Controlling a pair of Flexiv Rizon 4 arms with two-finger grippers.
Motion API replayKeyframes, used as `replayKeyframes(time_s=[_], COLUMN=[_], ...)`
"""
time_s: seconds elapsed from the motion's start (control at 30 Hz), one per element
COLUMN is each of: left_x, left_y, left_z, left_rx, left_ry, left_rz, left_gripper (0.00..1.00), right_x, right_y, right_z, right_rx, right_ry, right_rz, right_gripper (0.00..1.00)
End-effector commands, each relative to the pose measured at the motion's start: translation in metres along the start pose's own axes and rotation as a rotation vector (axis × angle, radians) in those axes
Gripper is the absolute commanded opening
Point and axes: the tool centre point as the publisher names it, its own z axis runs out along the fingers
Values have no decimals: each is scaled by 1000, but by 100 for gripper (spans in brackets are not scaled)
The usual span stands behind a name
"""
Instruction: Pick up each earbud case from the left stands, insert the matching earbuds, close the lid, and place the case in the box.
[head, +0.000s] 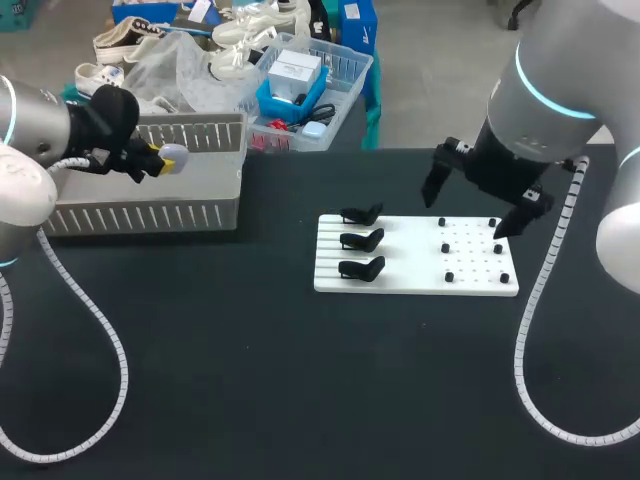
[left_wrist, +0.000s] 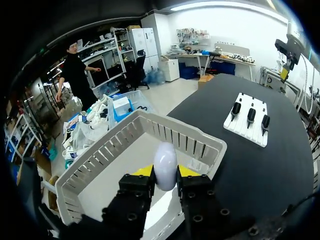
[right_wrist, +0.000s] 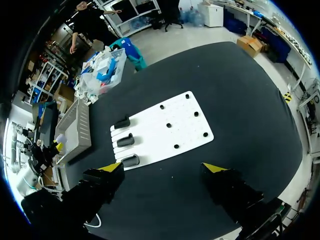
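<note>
Left arm (head: 40, 130) in from left — fingers (left_wrist: 142, 171) clamped on earbud case (left_wrist: 165, 160). Right arm (head: 540, 90) — fingers (right_wrist: 111, 167) spread wide, aimed down.

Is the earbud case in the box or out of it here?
Out. The earbud case is clamped in the left gripper, held above the box, not resting on its floor.

Glossy pale earbud case (left_wrist: 165, 164), slatted grey plastic box (head: 140, 215), matt black tabletop (head: 250, 380), smooth white plastic board (head: 410, 252)

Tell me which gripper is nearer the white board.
Right. The right gripper hangs over the white board, at its right end; the left gripper is away over the grey box, shut on an earbud case.
</note>
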Motion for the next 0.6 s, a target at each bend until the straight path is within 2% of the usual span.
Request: replayKeyframes(time_s=[0.03,0.1,0.13,0.17,0.2,0.27,0.37,0.47,0.6], left_x=[0,2,2,3,5,7,7,1,-16], left_y=[15,16,16,16,16,16,12,6,-12], left_z=[24,25,26,26,27,26,20,8,-10], left_rx=[9,9,9,9,8,-1,-11,-23,-38], left_ry=[91,91,91,92,94,97,87,53,-20], left_rz=[-16,-22,-25,-26,-30,-36,-26,-4,45], left_gripper=[15,27,36,40,77,88,99,100,100], right_x=[2,2,2,2,2,2,2,2,2], right_y=[-1,-1,-1,-1,-1,-1,-1,-1,-1], right_z=[0,0,0,0,0,0,0,0,0], right_rx=[-3,-3,-3,-3,-3,-3,-3,-3,-3], right_ry=[-6,-6,-6,-6,-6,-6,-6,-6,-6], right_rz=[2,2,2,2,2,2,2,2,2], right_gripper=[100,100,100,100,100,100,100,100,100])
